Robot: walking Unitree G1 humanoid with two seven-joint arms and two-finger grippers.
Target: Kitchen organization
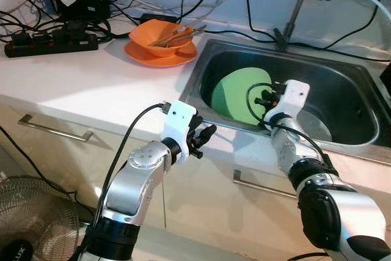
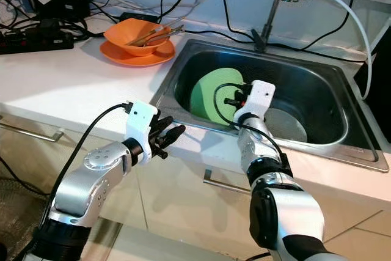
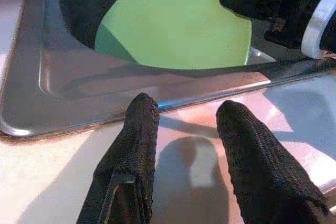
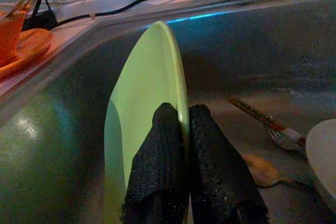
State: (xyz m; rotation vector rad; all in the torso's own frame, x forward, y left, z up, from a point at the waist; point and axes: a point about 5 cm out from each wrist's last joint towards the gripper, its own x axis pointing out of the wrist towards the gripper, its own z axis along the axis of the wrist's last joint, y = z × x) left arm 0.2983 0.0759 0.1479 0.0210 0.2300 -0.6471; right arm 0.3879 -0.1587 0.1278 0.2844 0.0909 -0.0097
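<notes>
The right gripper [image 4: 181, 129] is reached down into the stainless sink [image 1: 342, 136], and its two black fingers [image 4: 157, 156] are pinched shut on the rim of the green plate [image 1: 235, 96], one finger on each face. So the plate is held edge-on between them, and that's the relation everything turns on. The plate stands nearly upright on its edge, held up by the gripper clear of the sink's left wall, with the rim running up and away from the gripper toward the far side. Looks like a lift straight up along that plane is what's called for next, since any twist would probably let the rim slip out.

Just right of the plate on the sink floor, a fork [image 4: 268, 124] and a spoon [image 4: 262, 169] are lying flat, clear of the grip.

The left gripper [image 3: 184, 140] is held near the front lip of the sink, fingers spread apart with nothing between them. It's pointed toward the plate but kept well short of it, so the right arm is clearly the nearer one.

Farther left on the white counter [image 1: 79, 84], an orange bowl [image 1: 160, 36] with utensils in it is stacked on an orange plate [image 1: 156, 58], likely where the green one gets sorted.
</notes>
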